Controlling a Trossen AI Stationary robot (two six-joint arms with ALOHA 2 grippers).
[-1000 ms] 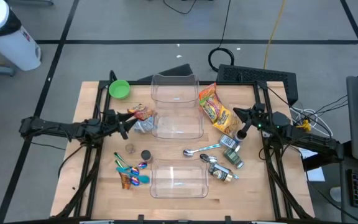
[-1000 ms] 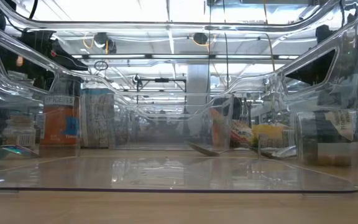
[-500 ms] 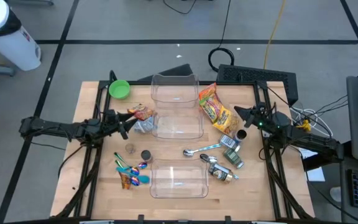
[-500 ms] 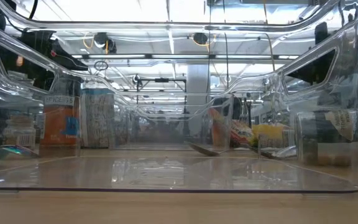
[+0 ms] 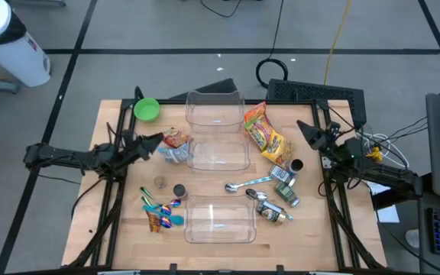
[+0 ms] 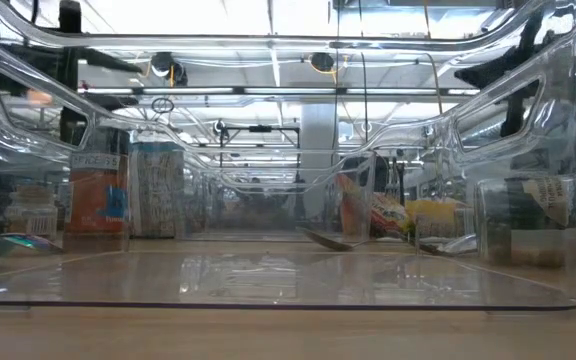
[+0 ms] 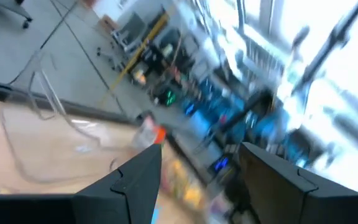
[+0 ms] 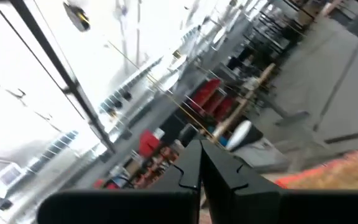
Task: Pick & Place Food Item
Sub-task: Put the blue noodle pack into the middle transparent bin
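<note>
A yellow-orange snack bag [image 5: 264, 134] lies flat on the table, right of the far clear container [image 5: 217, 130]; it also shows in the right wrist view [image 8: 334, 169]. A small orange packet [image 5: 176, 138] and a crumpled silver wrapper [image 5: 176, 155] lie at that container's left side. My left gripper [image 5: 153, 141] is open and empty, raised just left of the orange packet; its fingers stand apart in the left wrist view [image 7: 204, 186]. My right gripper [image 5: 306, 130] is shut and empty, raised right of the snack bag; its fingers meet in the right wrist view [image 8: 201, 168].
A second clear container [image 5: 218, 219] stands at the near middle. A green bowl [image 5: 147, 109] sits at the far left. A metal spoon [image 5: 249, 183], a small black cup [image 5: 296, 165] and cans [image 5: 285, 189] lie at the right; coloured spoons [image 5: 159, 210] lie at the near left.
My right gripper has drawn back from over the small black cup toward the table's far right and has tipped upward. My left gripper has risen a little toward the far edge and tipped upward beside the orange packet. Nothing on the table has moved.
</note>
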